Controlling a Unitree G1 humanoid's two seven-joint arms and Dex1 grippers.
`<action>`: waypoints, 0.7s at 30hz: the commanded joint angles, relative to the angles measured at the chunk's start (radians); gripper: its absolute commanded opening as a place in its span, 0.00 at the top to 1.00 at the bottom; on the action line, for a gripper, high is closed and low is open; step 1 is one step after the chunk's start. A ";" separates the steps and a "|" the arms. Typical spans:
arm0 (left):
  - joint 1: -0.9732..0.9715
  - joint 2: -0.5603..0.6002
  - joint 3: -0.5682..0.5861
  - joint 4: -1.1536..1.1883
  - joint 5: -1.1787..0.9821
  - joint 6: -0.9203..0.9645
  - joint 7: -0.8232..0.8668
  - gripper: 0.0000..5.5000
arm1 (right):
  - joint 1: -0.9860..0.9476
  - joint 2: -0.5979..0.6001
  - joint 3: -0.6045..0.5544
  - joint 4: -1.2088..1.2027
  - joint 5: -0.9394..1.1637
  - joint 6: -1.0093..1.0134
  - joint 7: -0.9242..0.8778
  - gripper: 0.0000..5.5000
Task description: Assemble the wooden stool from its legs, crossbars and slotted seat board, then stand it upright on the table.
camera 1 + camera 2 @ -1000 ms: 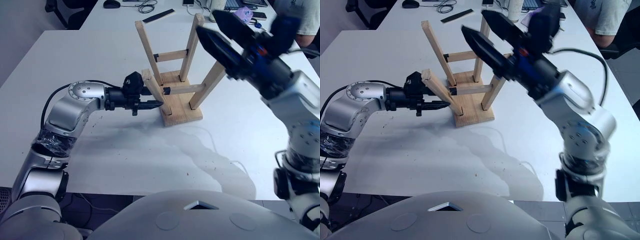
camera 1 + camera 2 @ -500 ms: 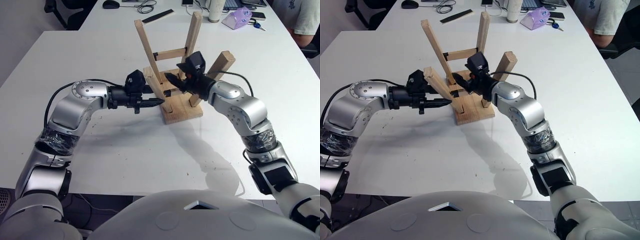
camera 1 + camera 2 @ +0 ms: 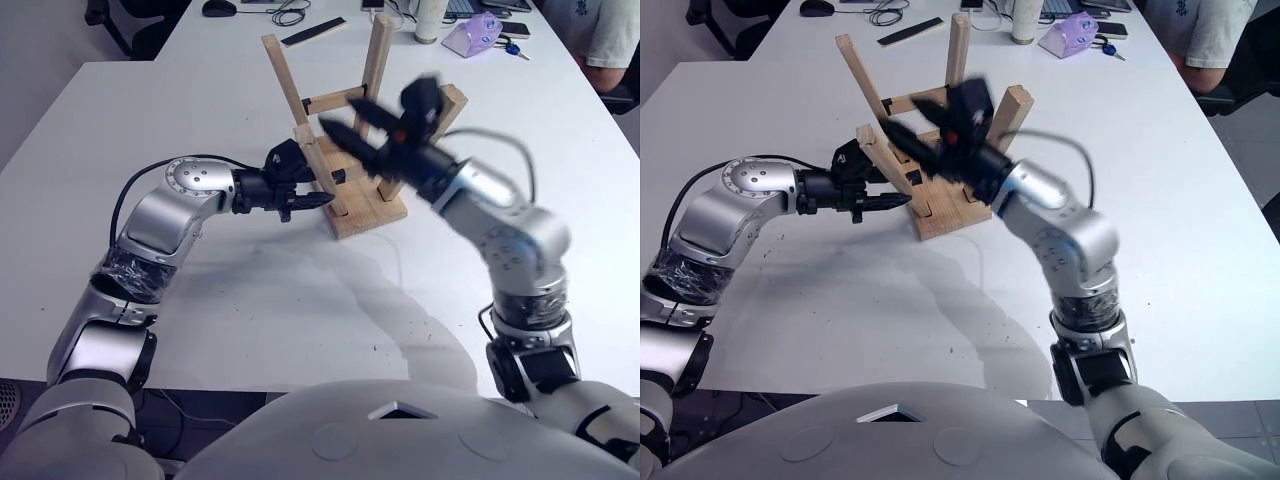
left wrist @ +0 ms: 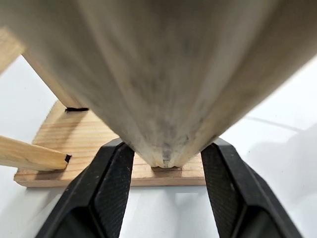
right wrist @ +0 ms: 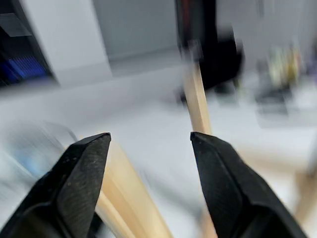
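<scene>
**Left claw clamped on a leg, right claw gaping over the seat board**

Starting at the seat board (image 3: pixel 365 212), flat on the white table (image 3: pixel 200 320), with the stool (image 3: pixel 335 101) bottom-up and four legs poking skyward out of it. On the seat board's far side, a tall back-left leg (image 3: pixel 287 85) and a tall back-right leg (image 3: pixel 380 50), splaying apart toward their tops and tied together by a crossbar (image 3: pixel 912 100) high above the board. Off the seat board's right side, a third leg (image 3: pixel 1013 104), slanting outward and half hidden behind the right arm. At the seat board's near-left corner, the near leg (image 4: pixel 163 84), tilting away to the left.

And there, the grab! Left claw (image 3: pixel 315 198) in from the left of the seat board, black fingers (image 4: pixel 111 188) pressed against both sides of that near leg, pinching the wood, tips just short of the seat board's edge.

Over to the right claw (image 5: pixel 149 141): raised above the seat board, in among the legs, fingers (image 5: pixel 223 198) spread wide with nothing between them, pale wood showing beyond the gap.

Well beyond the seat board, a small purple box (image 3: pixel 470 35) and a black strip (image 3: pixel 315 30).
</scene>
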 commanded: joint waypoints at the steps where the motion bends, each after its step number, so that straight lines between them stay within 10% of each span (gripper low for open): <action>1: 0.119 0.070 -0.076 0.069 0.088 0.097 -0.030 0.62 | -0.139 -0.139 -0.325 -0.043 0.193 0.006 -0.076 0.46; 5: 0.098 0.070 -0.076 0.071 0.085 0.101 -0.045 0.62 | -0.045 -0.360 -0.456 0.144 -0.007 -0.077 -0.008 0.46; 10: 0.085 0.063 -0.075 0.082 0.088 0.098 -0.055 0.62 | 0.056 -0.528 -0.322 0.662 -0.485 -0.486 0.009 0.46; 16: 0.076 0.062 -0.080 0.086 0.093 0.093 -0.067 0.62 | -0.001 -0.354 -0.107 0.856 -0.698 -0.727 -0.038 0.46; 21: 0.058 0.064 -0.086 0.091 0.103 0.089 -0.081 0.62 | -0.012 -0.076 0.203 0.301 -0.539 -0.512 0.073 0.46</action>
